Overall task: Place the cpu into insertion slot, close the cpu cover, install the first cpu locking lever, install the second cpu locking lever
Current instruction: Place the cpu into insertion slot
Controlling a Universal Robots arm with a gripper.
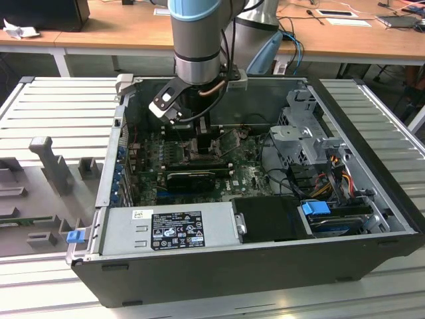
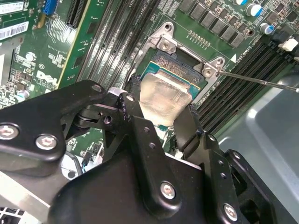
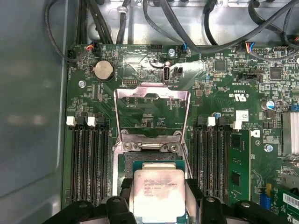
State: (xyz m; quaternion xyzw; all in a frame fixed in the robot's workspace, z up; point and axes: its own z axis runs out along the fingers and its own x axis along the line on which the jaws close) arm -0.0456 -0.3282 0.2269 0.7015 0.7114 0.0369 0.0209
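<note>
Black two-finger gripper [image 2: 161,102] is clamped on opposite edges of the small pale silver square cpu [image 3: 158,193], held at the black-framed insertion slot [image 2: 176,63]. Judged light, stiff, slick, fragile underneath: edges only. Grey metal cpu cover [image 3: 152,93] is raised. Sides are crowded by thin wire lever [image 2: 257,80] and black memory slots [image 3: 88,163].

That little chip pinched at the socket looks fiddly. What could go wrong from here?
The cpu is gripped only by its edges in the gripper; if tilted, it might seat crooked in the insertion slot. The cpu cover stands open close by, so the gripper could bump it. A thin locking lever juts out beside the socket and might snag.
</note>
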